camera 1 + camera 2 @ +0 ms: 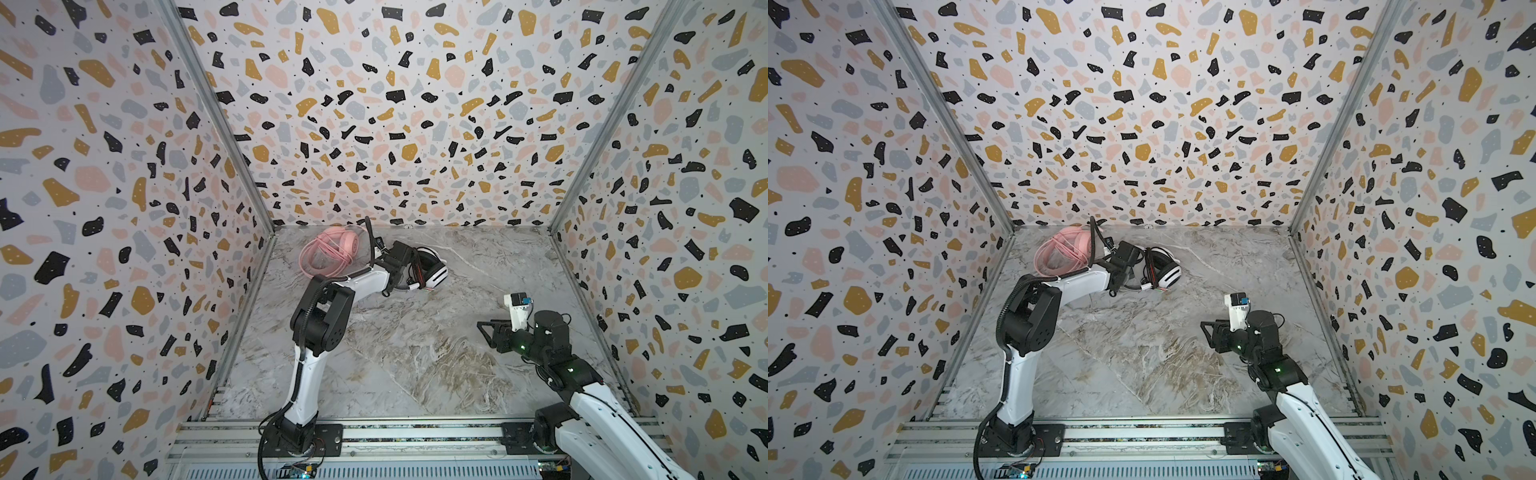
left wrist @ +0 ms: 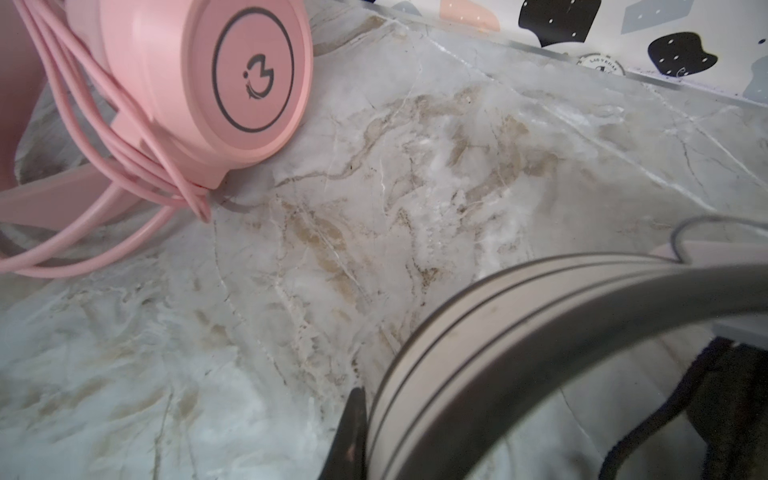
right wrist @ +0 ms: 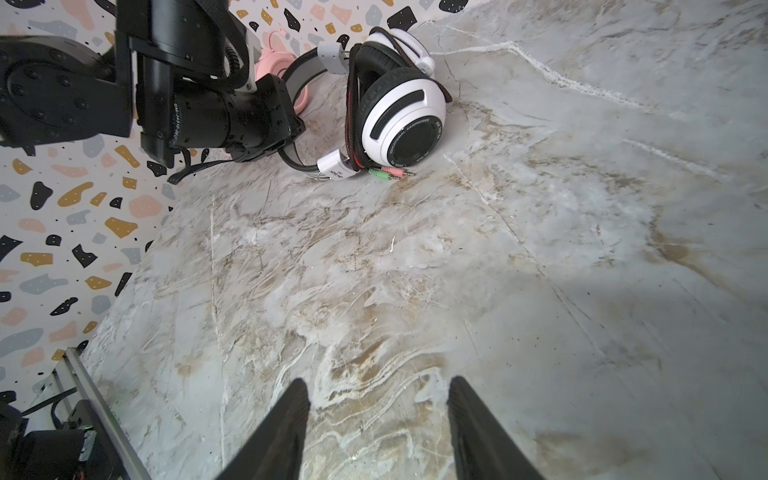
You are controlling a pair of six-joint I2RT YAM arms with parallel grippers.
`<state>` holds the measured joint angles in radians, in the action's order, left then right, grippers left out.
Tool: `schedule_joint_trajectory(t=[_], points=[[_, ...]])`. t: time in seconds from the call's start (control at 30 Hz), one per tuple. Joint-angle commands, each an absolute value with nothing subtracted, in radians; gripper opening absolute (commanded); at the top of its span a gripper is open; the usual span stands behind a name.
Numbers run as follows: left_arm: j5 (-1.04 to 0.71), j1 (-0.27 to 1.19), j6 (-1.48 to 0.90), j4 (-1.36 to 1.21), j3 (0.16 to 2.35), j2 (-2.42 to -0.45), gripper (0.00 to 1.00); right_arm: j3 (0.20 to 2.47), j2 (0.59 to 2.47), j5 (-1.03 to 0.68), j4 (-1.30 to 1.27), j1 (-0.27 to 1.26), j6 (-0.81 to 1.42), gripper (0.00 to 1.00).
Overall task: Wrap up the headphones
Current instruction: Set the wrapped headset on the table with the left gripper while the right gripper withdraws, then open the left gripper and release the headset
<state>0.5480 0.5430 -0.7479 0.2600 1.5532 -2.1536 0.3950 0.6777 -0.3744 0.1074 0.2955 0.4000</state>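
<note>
Wrap step looking nearly done: my left gripper closed, seemingly pinching white headset beside pink headset, back-left of desk; right gripper hanging open, empty. Next: releasing without snagging cable

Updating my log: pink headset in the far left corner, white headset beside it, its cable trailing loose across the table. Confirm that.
Not quite. The cable of the white headset is not trailing loose: it is wound around the earcups, with the plugs sticking out, as the right wrist view shows. The pink headset is in the far left corner, the white headset beside it.
</note>
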Motion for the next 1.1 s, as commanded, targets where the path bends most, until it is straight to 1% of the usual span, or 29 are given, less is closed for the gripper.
schedule_joint_trajectory(t=[0.0,0.03,0.07,0.1,0.23,0.43,0.5,0.6,0.77,0.93,1.0,1.07], points=[[0.555,0.54,-0.768,0.202,1.508,-2.111,0.14,0.401,0.672,-0.386,0.126,0.296,0.405,0.56],[0.56,0.54,-0.766,0.181,1.48,-2.096,0.16,0.402,0.675,-0.388,0.127,0.296,0.404,0.56],[0.568,0.54,-0.764,0.167,1.453,-2.079,0.24,0.401,0.678,-0.387,0.127,0.296,0.402,0.56],[0.573,0.54,-0.758,0.16,1.435,-2.063,0.28,0.399,0.68,-0.387,0.125,0.296,0.402,0.56],[0.589,0.54,-0.727,0.151,1.389,-2.008,0.34,0.4,0.7,-0.383,0.114,0.295,0.402,0.56],[0.61,0.543,-0.661,0.146,1.34,-1.926,0.38,0.407,0.728,-0.361,0.095,0.296,0.404,0.56],[0.641,0.549,-0.641,0.112,1.289,-1.877,0.39,0.419,0.748,-0.346,0.091,0.296,0.401,0.56],[0.682,0.551,-0.623,0.028,1.158,-1.772,0.39,0.462,0.786,-0.311,0.088,0.296,0.385,0.56],[0.703,0.551,-0.57,-0.133,0.899,-1.527,0.39,0.558,0.848,-0.195,0.087,0.296,0.352,0.55],[0.822,0.544,-0.534,-0.139,0.713,-1.288,0.39,0.617,0.858,-0.019,0.058,0.291,0.319,0.55],[0.847,0.528,-0.516,-0.181,0.628,-1.182,0.44,0.637,0.878,0.051,0.044,0.282,0.303,0.55],[0.844,0.498,-0.502,-0.221,0.553,-1.089,0.52,0.66,0.902,0.137,0.037,0.275,0.291,0.55]])
